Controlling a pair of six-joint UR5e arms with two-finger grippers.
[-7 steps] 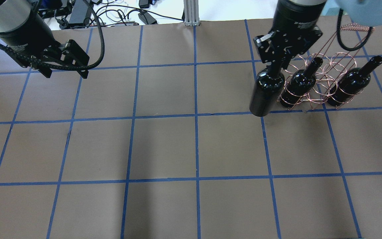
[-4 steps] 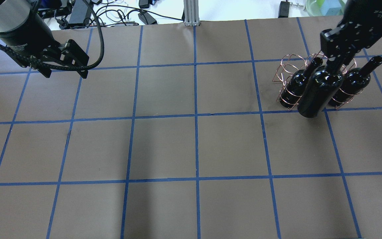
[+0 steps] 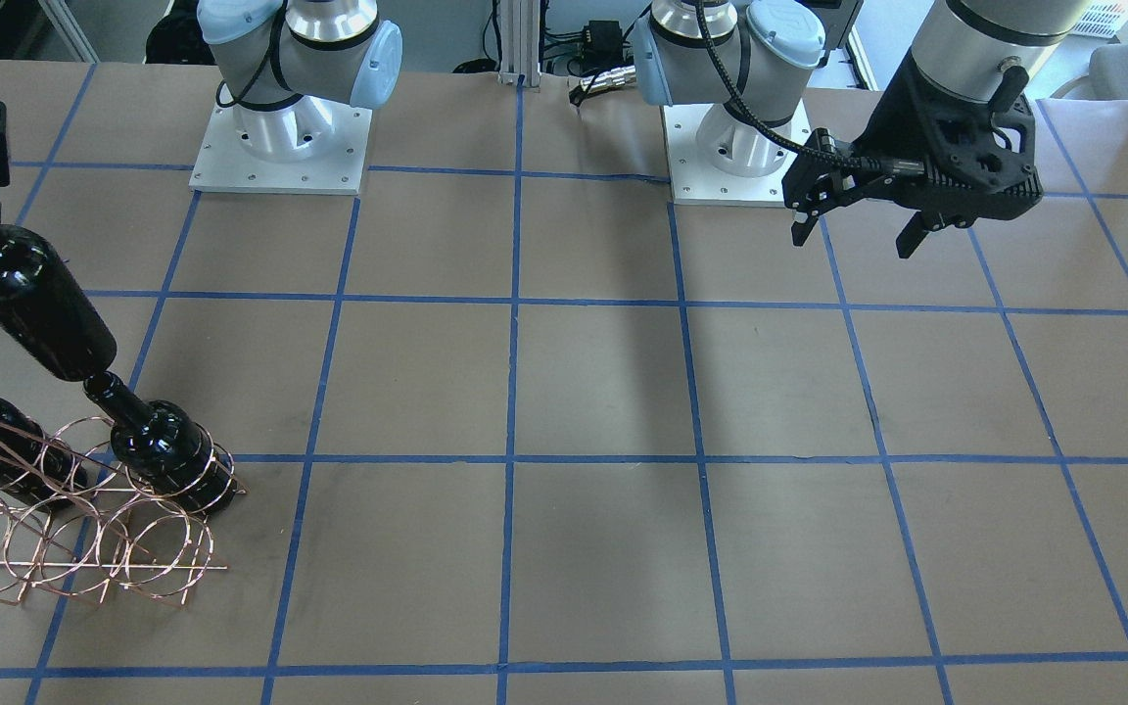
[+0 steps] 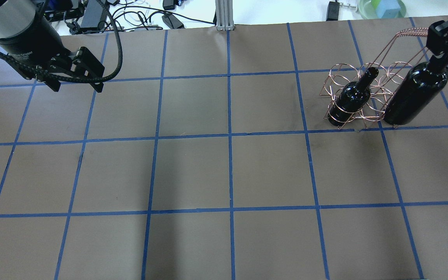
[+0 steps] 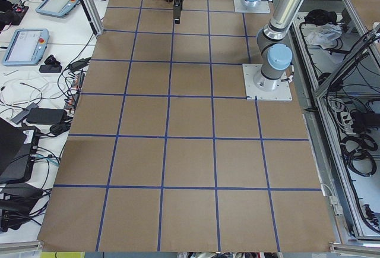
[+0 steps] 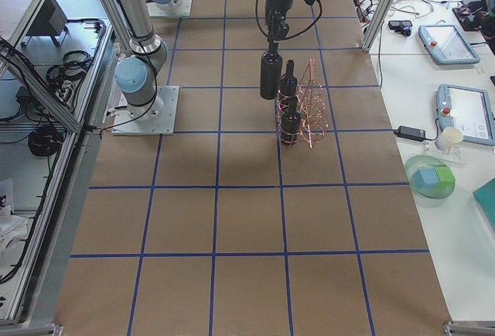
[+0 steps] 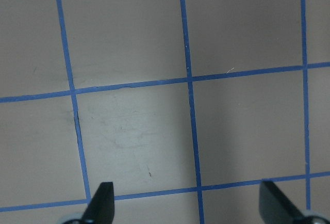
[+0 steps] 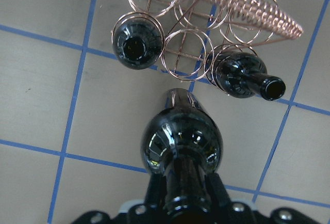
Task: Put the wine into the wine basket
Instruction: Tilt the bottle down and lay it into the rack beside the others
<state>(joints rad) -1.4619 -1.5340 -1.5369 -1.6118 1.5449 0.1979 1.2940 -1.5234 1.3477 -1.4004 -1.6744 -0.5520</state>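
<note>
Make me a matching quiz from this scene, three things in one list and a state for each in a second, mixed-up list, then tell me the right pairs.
Things:
1. black two-finger right gripper
2. black two-finger left gripper
3. copper-coloured thin-wire wine basket

States:
A. open, above the brown table, holding nothing
B. has two seated bottles standing upright in its loops
C. shut on the neck of a glossy near-black glass wine bottle not yet in a loop

Pairs: 1-C, 2-A, 3-B.
</note>
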